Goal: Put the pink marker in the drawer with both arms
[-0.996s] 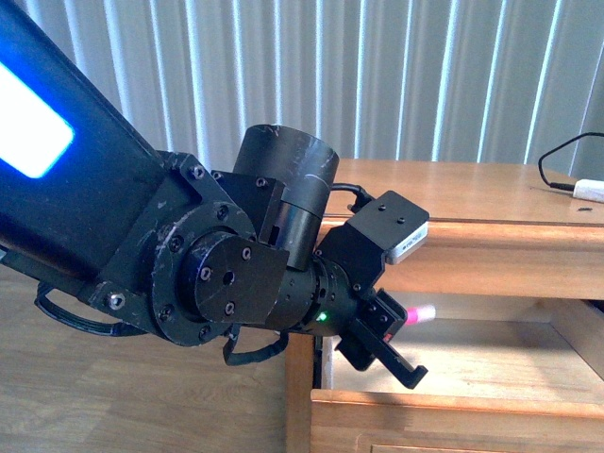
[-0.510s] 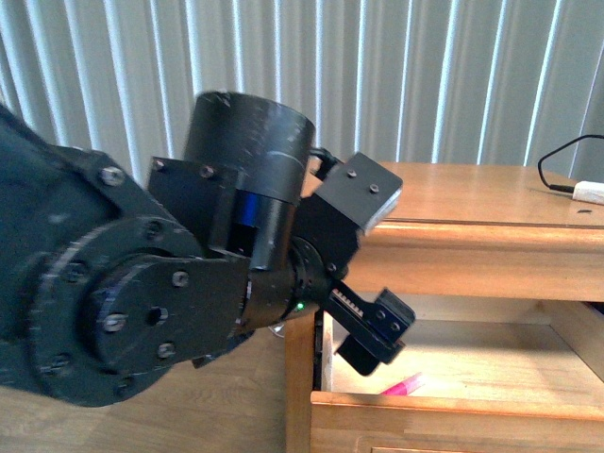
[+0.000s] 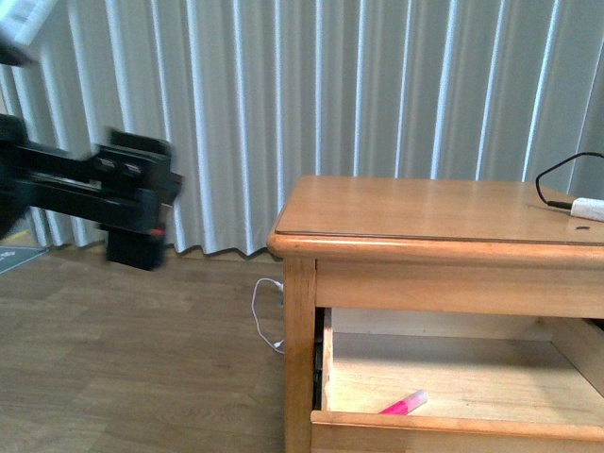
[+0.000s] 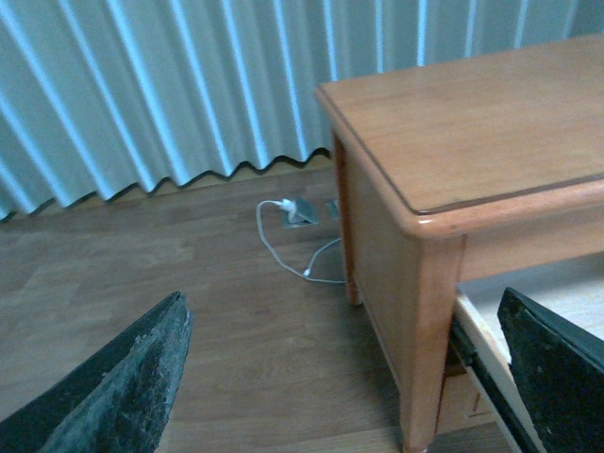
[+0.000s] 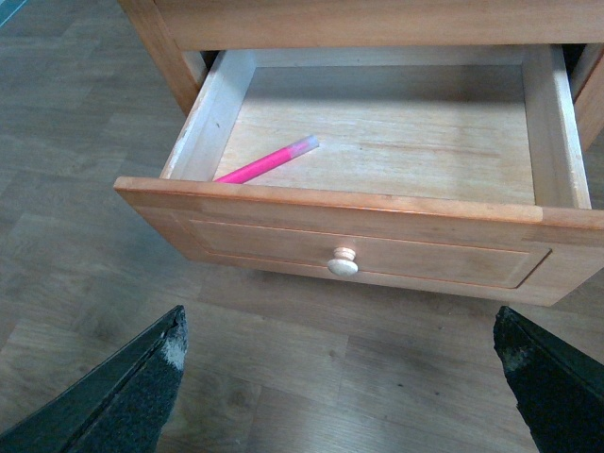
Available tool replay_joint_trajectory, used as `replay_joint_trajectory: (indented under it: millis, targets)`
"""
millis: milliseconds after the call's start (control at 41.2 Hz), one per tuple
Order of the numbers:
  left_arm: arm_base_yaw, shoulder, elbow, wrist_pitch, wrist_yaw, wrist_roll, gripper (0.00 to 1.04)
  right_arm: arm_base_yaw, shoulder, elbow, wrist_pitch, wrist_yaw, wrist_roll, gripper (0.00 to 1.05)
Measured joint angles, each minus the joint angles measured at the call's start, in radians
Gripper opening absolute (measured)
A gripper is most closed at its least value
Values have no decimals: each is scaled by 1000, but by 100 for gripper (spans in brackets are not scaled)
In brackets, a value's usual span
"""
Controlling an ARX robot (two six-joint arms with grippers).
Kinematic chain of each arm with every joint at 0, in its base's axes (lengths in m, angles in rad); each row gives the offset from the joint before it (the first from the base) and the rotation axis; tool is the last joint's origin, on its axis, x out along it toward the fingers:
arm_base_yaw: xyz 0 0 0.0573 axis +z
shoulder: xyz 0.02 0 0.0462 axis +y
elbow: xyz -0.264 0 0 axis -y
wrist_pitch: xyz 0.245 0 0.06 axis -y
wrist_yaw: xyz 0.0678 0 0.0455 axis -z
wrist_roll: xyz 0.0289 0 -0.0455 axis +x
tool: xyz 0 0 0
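The pink marker (image 5: pixel 266 161) lies flat inside the open drawer (image 5: pixel 377 219), near its front left corner; it also shows in the front view (image 3: pixel 403 404). The drawer (image 3: pixel 453 429) is pulled out of the wooden nightstand, round knob (image 5: pixel 343 263) facing me. My left gripper (image 3: pixel 132 193) is open and empty, blurred, far to the left of the nightstand above the floor. In the left wrist view its fingers (image 4: pixel 123 392) stand wide apart beside the nightstand's corner. My right gripper (image 5: pixel 344 415) is open and empty, above the floor in front of the drawer.
The wooden nightstand (image 3: pixel 425 212) stands before a pale curtain (image 3: pixel 283 94). A white plug with a black cable (image 3: pixel 585 206) lies on its top at the right. A white cable (image 4: pixel 293 241) runs along the wooden floor beside the nightstand's leg (image 4: pixel 425 359).
The left arm has swung away from the drawer to the far left. The marker it held over the drawer a second ago now lies inside it.
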Motion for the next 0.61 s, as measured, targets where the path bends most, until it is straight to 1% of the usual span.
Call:
replay_joint_trajectory:
  millis: [121, 267, 389, 437, 510, 607]
  targets:
    - [59, -189, -83, -93, -18, -60, 98, 0, 0, 0, 0, 0, 0, 96]
    - [134, -410, -168, -244, -41, -118, 98, 0, 0, 0, 0, 0, 0, 96]
    - [228, -560, -225, -388, -84, -152, 98, 0, 0, 0, 0, 0, 0, 96]
    - [272, -609, -247, -432, -84, -170, 98, 0, 0, 0, 0, 0, 0, 96]
    - [319, -653, -269, -460, -87, -192, 98, 0, 0, 0, 0, 0, 0, 96]
    - [322, -660, -269, -459, -72, -199, 98, 0, 0, 0, 0, 0, 0, 96]
